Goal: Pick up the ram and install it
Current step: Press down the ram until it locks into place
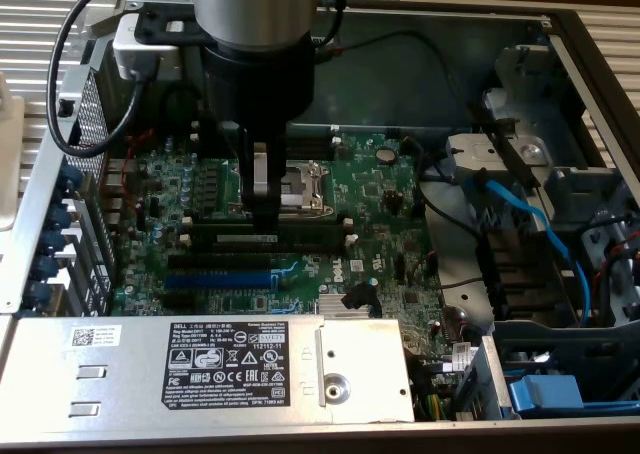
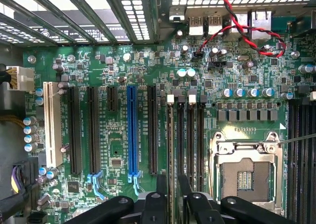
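Closest to me in the exterior view is the grey power supply (image 1: 240, 369) with its black Dell label, lying across the near edge of the open computer case (image 1: 590, 64). Behind it is the green motherboard (image 1: 385, 209). The blue expansion slot (image 1: 220, 279) sits just past the power supply, with the memory slots (image 1: 200, 226) beyond that. The open CPU socket (image 1: 300, 184) comes after them.

My arm comes down from above, and the gripper (image 1: 262, 212) hangs over the memory slots, just on the near side of the socket. The ram (image 1: 305, 236) is under the fingertips. It is a dark-green stick with a whitish label, running along the memory slots on the side away from the socket.

On the wrist view I see the ram (image 2: 171, 135) edge-on. It stands in the slot farthest from the CPU socket (image 2: 247, 174), beside a black expansion slot (image 2: 153, 130) and not far from the blue slot (image 2: 132, 130). The other black memory slots (image 2: 190, 135), with white end clips, lie between it and the socket.

The gripper (image 2: 172, 182) straddles the stick. Its jaws stand apart, one finger (image 2: 161, 184) on either side with a gap between them, so I read it as not clamped. I cannot tell whether either pad touches the stick, or whether the end clips have latched.

Blue cables (image 1: 540, 224) run through the drive bay on the exterior view's right.
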Robot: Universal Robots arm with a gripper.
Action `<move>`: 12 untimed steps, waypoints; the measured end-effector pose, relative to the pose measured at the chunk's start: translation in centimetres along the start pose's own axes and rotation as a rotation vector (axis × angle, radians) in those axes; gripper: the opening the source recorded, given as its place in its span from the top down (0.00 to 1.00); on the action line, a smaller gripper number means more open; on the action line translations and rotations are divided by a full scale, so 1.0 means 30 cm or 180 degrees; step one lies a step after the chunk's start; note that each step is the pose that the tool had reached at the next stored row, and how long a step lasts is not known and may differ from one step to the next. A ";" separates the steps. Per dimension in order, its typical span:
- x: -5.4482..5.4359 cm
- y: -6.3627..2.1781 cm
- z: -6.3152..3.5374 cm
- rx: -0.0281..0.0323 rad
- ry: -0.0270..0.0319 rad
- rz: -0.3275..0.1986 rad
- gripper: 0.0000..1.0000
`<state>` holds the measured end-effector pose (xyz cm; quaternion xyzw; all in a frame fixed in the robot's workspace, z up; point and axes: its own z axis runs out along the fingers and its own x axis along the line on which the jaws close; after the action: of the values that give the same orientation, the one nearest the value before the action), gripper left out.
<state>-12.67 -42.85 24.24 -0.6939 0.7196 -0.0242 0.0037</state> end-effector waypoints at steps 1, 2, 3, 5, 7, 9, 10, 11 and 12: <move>0.000 0.000 0.000 0.0000 0.0000 0.0000 0.81; 0.000 0.000 0.000 0.0000 0.0000 0.0000 0.88; 0.000 0.000 0.000 0.0000 0.0000 0.0000 0.90; 0.000 0.000 0.000 0.0000 0.0000 0.0000 0.90; 0.000 0.000 0.000 0.0000 0.0000 0.0000 0.90; 0.000 0.000 0.000 0.0000 0.0000 0.0000 0.90; 0.000 0.000 0.000 0.0000 0.0000 0.0000 0.90; 0.000 -0.001 0.000 0.0000 0.0000 0.0000 0.90; 0.000 -0.003 0.000 0.0000 0.0000 -0.0001 0.90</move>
<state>-12.60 -42.85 24.25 -0.6940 0.7195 -0.0242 0.0037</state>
